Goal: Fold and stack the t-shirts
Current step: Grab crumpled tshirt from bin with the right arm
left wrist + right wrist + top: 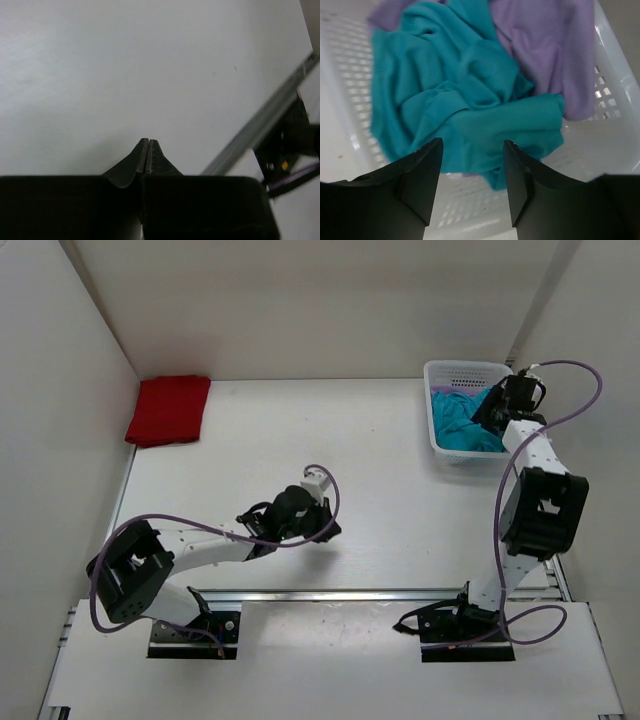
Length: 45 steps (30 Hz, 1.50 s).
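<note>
T-shirts in two places. One, the red t-shirt (pixel 168 410), folded flat at the far left corner of the table (pixel 380 470), close to the left wall. The other two crumpled in the white mesh basket (pixel 465 368) at the far right corner: the teal-blue t-shirt (pixel 465 105) heaped partly over the lavender t-shirt (pixel 545 50), touching it. Above the basket, the right gripper (pixel 472 145), pointed down at the teal-blue cloth, jaws half open, nothing between them. Low over the table toward the near edge, left of the middle, the left gripper (pixel 148 142), well apart from all three shirts, jaws pressed together, gripping nothing.
</note>
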Available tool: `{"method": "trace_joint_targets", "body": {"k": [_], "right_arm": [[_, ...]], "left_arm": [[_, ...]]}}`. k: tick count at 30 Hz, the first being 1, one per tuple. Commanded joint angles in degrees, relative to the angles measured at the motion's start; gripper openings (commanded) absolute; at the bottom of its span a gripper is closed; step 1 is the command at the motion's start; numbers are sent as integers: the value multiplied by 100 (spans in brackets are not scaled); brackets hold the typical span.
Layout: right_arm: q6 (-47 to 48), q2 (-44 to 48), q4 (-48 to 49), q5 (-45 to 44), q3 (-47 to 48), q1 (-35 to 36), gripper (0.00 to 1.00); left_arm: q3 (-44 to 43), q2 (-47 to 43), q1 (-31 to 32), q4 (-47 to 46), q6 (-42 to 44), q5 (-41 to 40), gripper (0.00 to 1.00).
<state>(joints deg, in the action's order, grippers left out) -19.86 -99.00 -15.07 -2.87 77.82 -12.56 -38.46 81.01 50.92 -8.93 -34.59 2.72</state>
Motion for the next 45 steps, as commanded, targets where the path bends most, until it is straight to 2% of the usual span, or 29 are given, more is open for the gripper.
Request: {"method": "trace_joint_targets", "body": {"k": [1, 6, 11, 16, 20, 22, 23, 28, 32, 39, 43, 45], "right_arm": [[254, -575, -566, -275, 803, -141, 50], [553, -822, -347, -495, 1112, -81, 50], [729, -1392, -628, -670, 1788, 16, 49], [791, -1657, -629, -829, 1763, 43, 45], [746, -1754, -576, -714, 1754, 34, 24], [764, -1623, -541, -662, 1842, 43, 3], [729, -1509, -515, -618, 1798, 60, 0], [693, 44, 275, -460, 1122, 385, 0], [659, 1099, 75, -92, 1410, 841, 0], [492, 1813, -40, 963, 2596, 2264, 0], [457, 1753, 74, 1306, 3273, 2977, 0], [413, 1683, 144, 1535, 3362, 3057, 0]], "left_arm": [[242, -288, 331, -513, 128, 562, 9], [611, -297, 86, -890, -30, 1037, 12], [699, -253, -64, -997, -83, 1081, 12], [752, -227, -178, -1040, -180, 1099, 11], [752, -148, -310, -1067, -241, 1169, 11], [734, -103, -346, -1067, -294, 1221, 10], [708, -77, -363, -1093, -294, 1222, 10], [612, -51, -450, -988, -364, 1231, 10], [620, -112, -705, -953, -592, 1283, 9], [1023, -401, -1663, -1163, -1436, 1679, 10], [1349, -691, -2373, -1129, -1674, 1889, 12], [1455, -893, -2735, -1076, -1796, 2003, 14]]}}
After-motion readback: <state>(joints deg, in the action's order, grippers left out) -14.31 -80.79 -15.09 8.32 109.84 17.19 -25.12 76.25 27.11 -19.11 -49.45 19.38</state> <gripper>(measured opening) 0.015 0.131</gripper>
